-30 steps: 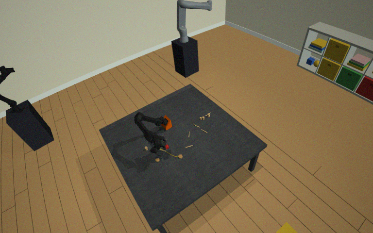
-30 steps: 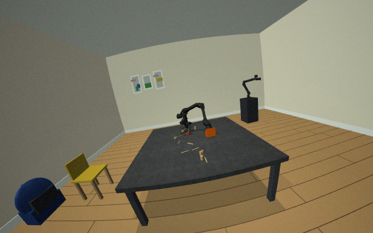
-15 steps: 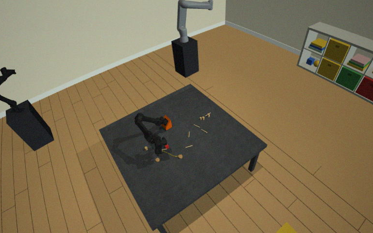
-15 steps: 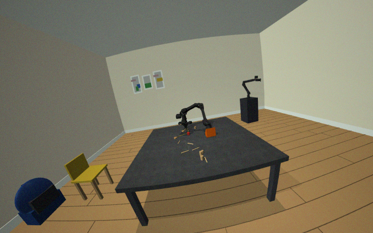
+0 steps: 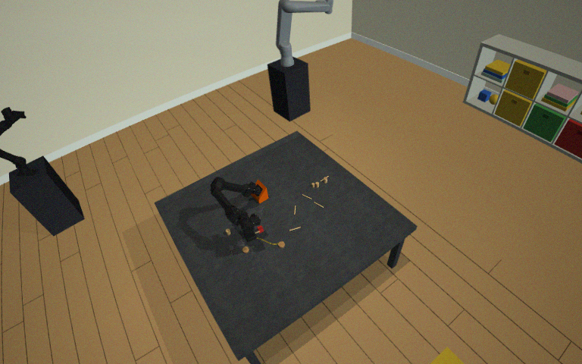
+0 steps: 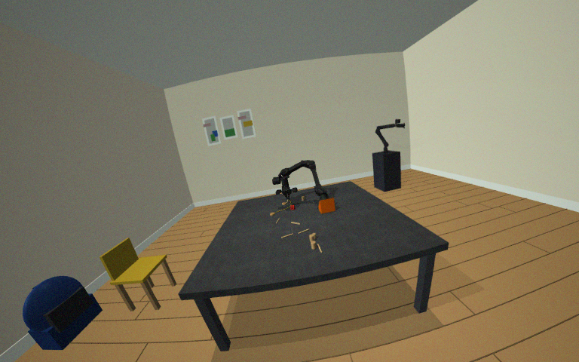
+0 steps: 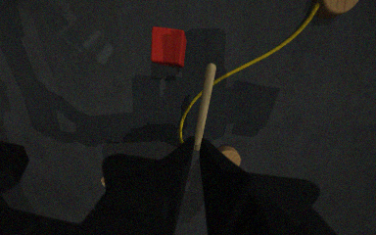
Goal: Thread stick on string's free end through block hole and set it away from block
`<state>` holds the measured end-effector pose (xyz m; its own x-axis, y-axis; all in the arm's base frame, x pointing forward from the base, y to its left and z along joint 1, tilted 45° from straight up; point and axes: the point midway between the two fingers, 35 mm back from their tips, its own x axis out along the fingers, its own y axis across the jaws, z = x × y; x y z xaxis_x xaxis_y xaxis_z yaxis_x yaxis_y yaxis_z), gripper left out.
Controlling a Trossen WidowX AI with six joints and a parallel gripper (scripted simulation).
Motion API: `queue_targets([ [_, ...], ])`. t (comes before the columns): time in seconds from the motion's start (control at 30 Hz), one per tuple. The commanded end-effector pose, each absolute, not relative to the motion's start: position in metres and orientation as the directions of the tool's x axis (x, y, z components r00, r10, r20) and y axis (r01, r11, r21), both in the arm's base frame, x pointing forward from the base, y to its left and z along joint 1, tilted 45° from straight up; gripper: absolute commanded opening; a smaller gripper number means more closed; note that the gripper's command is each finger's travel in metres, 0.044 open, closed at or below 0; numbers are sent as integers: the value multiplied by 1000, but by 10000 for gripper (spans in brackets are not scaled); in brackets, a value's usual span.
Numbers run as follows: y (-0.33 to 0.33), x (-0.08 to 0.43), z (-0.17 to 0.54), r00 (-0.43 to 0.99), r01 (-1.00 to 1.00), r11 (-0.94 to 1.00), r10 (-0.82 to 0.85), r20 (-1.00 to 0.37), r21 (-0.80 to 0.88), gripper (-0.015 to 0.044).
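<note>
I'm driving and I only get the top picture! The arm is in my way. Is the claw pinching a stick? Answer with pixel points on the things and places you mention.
Observer: Yes, the wrist view shows the claw (image 5: 255,233) (image 6: 289,202) (image 7: 197,141) shut on a thin wooden stick (image 7: 205,108).
Operator: Is its tip poking in the red block?
Observer: No, in the wrist view dark table shows between the tip and the red block (image 5: 260,229) (image 6: 292,207) (image 7: 168,46).
Operator: Where's the yellow string near it?
Observer: In the wrist view, the yellow string (image 5: 267,240) (image 6: 281,210) (image 7: 254,62) passes behind the stick.
</note>
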<state>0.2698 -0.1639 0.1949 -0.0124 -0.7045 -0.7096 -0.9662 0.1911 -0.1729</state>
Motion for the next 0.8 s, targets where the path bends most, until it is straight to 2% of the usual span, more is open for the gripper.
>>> queue_targets([
  [0.0,-167,271,200,-7,-967,185,-707,-708,-176,0],
  [0.77,-188,265,220,-6,-967,186,-705,-709,-176,0],
])
